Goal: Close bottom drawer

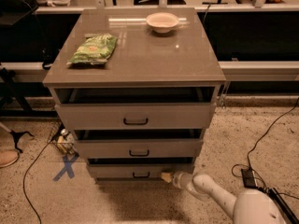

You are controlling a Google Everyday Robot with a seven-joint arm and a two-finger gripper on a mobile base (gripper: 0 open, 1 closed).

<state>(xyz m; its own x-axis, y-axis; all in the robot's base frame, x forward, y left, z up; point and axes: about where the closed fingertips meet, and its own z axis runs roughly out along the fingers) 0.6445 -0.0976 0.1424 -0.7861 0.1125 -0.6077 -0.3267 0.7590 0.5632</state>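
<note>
The bottom drawer (pixel 119 171) is the lowest and shortest grey-taupe front of three, with a small black bar handle (pixel 140 175). It stands slightly pulled out, with a dark gap above its front. My gripper (pixel 166 177) is at the end of the white arm, low at the right. Its tan tip touches the drawer front just right of the handle. The middle drawer (pixel 138 148) and the tall top drawer (pixel 135 115) above it are also slightly out.
On the cabinet top (pixel 140 55) lie a green snack bag (pixel 93 49) and a white bowl (pixel 162 21). Black cables (pixel 261 143) run over the speckled floor on the right and left. A blue X of tape (pixel 65 167) marks the floor at the left.
</note>
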